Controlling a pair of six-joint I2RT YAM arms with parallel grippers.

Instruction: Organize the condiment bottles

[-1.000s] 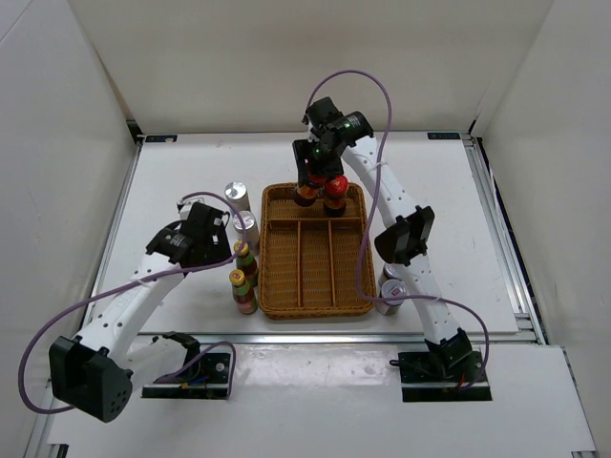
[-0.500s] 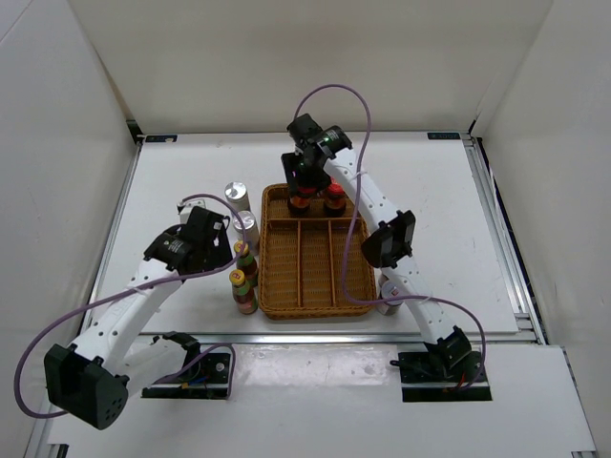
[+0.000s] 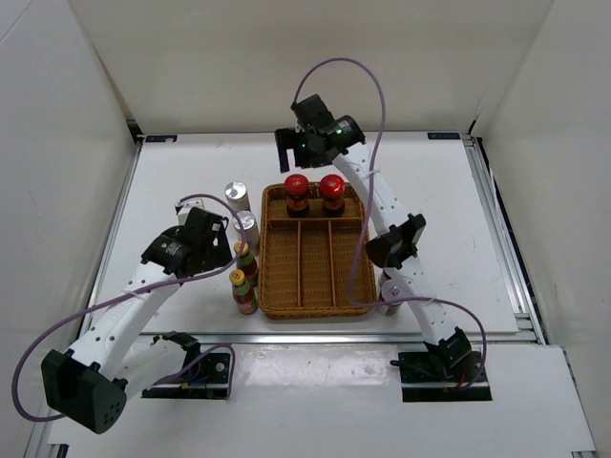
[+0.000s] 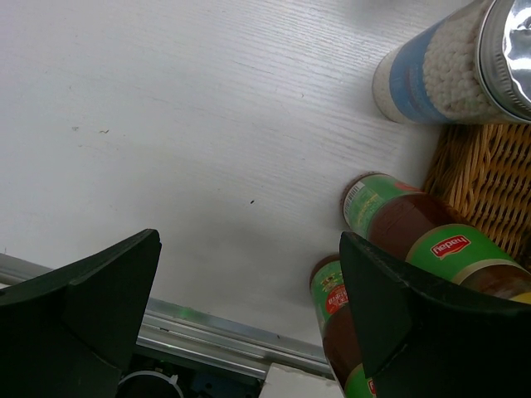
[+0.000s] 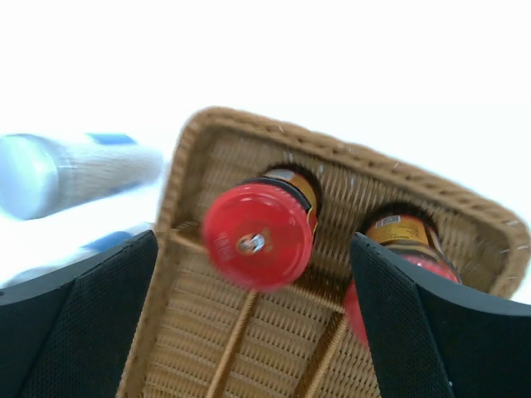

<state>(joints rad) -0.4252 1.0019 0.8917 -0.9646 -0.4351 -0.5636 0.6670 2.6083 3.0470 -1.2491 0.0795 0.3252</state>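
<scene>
Two red-capped condiment bottles stand side by side in the far compartment of the wicker tray. My right gripper hovers open above and behind them. In the right wrist view the left red cap lies below the wide gap of that gripper, the other bottle by the right finger. My left gripper is open beside the slim yellow-capped bottles, left of the tray. In the left wrist view this gripper holds nothing, and two slim bottles sit by its right finger.
Two silver-capped bottles stand left of the tray's far corner; one shows in the left wrist view, next to the tray's rim. Two grey-capped bottles stand right of the tray, partly behind the right arm. The tray's three long compartments hold nothing.
My right gripper has opened, let go of the left red-capped bottle in the tray's far compartment and lifted back away from it. The left arm has hardly moved.
</scene>
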